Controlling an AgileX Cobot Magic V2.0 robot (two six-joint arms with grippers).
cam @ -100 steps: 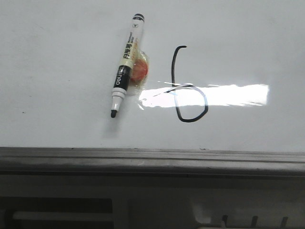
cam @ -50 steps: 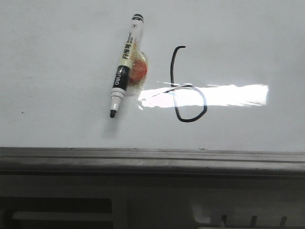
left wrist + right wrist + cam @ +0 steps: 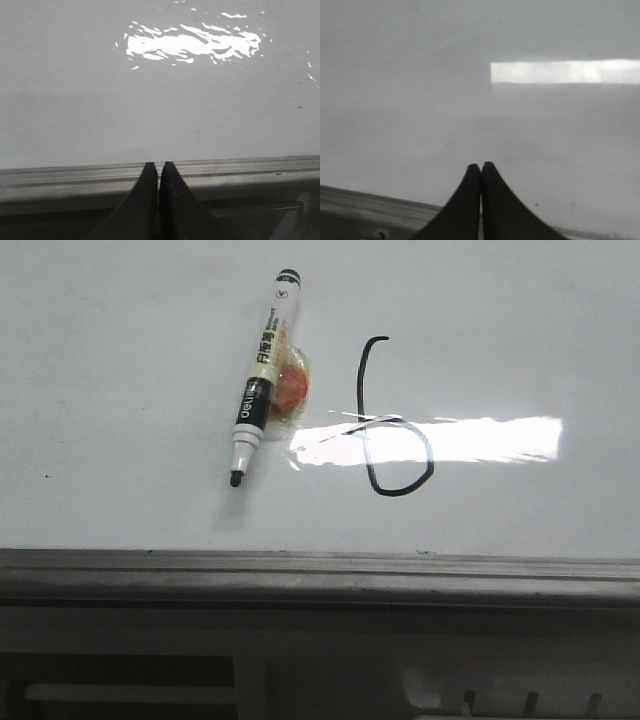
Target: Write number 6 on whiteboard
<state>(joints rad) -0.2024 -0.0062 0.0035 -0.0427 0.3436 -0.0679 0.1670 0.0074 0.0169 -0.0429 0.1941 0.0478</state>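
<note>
The number 6 (image 3: 392,420) stands drawn on the whiteboard (image 3: 120,360), right of centre in the front view, its lower loop crossing a bright glare streak (image 3: 470,438). Stem, hooked top and closed loop all read clearly, so the writing looks finished.

The marker (image 3: 260,375) lies flat on the board just left of the 6, uncapped, its black tip pointing toward the near edge and its cap end toward the far side. It rests across a small orange object (image 3: 293,388) in clear wrapping, which touches its right side; it may serve as a grip aid on the marker, but that cannot be confirmed.

Neither arm shows in the front view. In the wrist views the left gripper (image 3: 158,172) and the right gripper (image 3: 480,172) each have their fingers pressed together on nothing, hanging over the board's grey edge strip (image 3: 320,575) at the near side. That fits a parked pose, clear of the 6 so the ink cannot be smudged.
</note>
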